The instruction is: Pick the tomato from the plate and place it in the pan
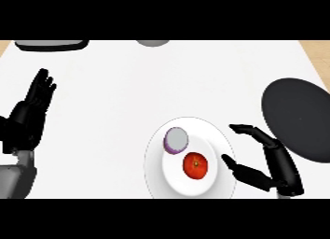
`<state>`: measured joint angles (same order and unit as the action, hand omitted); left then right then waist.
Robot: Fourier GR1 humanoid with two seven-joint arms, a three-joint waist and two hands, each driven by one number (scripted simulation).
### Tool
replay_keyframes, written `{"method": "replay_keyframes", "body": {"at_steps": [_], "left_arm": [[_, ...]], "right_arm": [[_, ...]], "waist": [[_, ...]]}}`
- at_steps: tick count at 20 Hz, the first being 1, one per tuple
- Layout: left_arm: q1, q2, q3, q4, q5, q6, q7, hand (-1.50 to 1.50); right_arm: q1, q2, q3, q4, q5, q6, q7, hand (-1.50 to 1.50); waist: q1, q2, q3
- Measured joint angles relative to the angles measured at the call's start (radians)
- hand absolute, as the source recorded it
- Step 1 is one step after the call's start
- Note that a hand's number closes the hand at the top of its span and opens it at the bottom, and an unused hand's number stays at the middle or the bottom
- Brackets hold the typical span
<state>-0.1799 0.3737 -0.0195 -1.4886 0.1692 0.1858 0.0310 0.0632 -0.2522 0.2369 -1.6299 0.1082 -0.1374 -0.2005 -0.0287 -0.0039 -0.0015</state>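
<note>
The tomato (195,166) was seen on the plate (223,186), at nine o'clock from the right hand (267,161), whose spread fingers grasped nothing, apparently short of contact. The pan (302,119) lay at one o'clock. The left hand (31,112) rested open, farther off.

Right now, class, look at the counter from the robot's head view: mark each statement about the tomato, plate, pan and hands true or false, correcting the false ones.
1. The tomato lies on the white plate. True.
2. The right hand is curled round the tomato. False: it is open beside the plate, holding nothing.
3. The dark pan holds nothing. True.
4. The left hand holds the halved onion. False: the onion lies on the plate; that hand rests open at the left edge.
</note>
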Motion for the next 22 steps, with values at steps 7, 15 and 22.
{"method": "replay_keyframes", "body": {"at_steps": [7,15,22], "left_arm": [[-0.001,-0.041,-0.014,0.002,-0.006,0.015,0.02,0.0],[-0.023,-0.047,-0.02,-0.001,-0.015,0.006,0.038,0.0],[-0.044,-0.063,-0.012,0.013,-0.025,-0.011,0.04,0.0]], "right_arm": [[0.253,-0.154,-0.038,-0.295,0.132,-0.056,-0.013,-1.5],[0.276,-0.4,-0.112,-0.622,0.182,0.147,0.371,-1.5],[0.029,-0.431,-0.077,-0.748,0.172,0.289,0.757,-1.5]], "waist": [[-0.002,-0.002,0.0],[0.016,0.001,-0.002],[0.035,0.005,-0.001]]}}
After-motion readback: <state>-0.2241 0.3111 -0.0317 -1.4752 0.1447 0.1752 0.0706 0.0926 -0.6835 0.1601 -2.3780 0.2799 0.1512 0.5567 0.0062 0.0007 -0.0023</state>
